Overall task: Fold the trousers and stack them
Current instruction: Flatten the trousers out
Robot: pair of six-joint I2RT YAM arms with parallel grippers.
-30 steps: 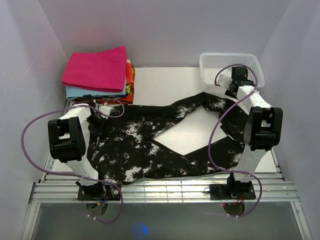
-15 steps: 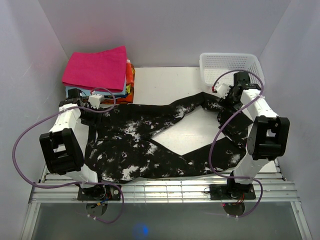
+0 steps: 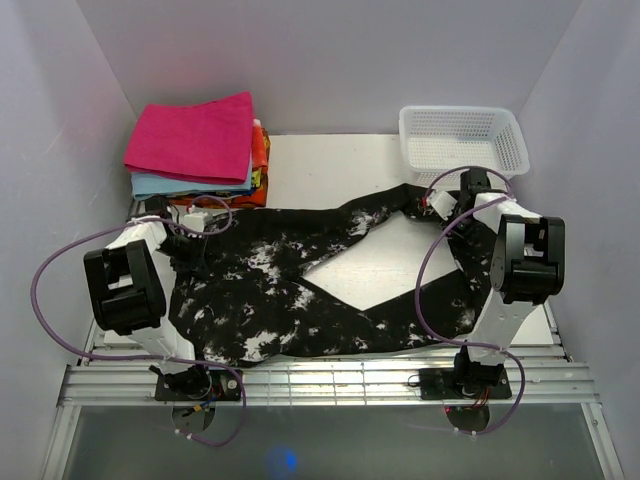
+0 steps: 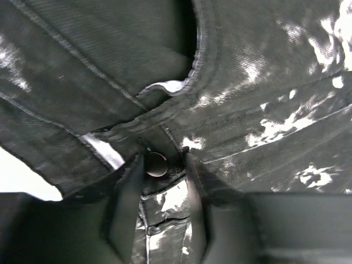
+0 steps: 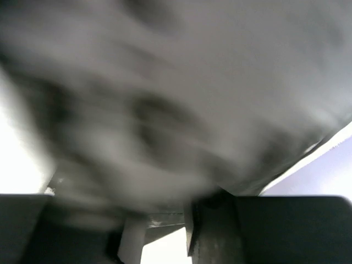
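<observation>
1. The black, white-splotched trousers [image 3: 270, 290] lie flat across the table [image 3: 330, 160]. The waist is at the left and the two legs splay rightward in an open V. No fold is made yet.
2. The left gripper [image 3: 188, 228] has shifted: half a second ago it was up near the stack of folded clothes [image 3: 195, 140], and now it has come back down onto the far corner of the waist.
3. Its wrist view shows the fingers [image 4: 125, 209] on either side of the waistband, with the metal button [image 4: 155, 164] between them. The denim is bunched there, and the jaws are still closing on it.
4. The right gripper [image 3: 447, 203] has also moved. A second ago it hung just in front of the white basket [image 3: 458, 110]; now it sits low on the cuff end of the far leg.
5. Its wrist view is a blur of dark cloth, so I cannot tell whether those jaws have closed.
6. The cloth itself has barely moved through all this.
7. To me, both arms are still positioning, one at the waist and one at the cuff. The far leg looks about to be straightened out. Stacking is still a long way off.
</observation>
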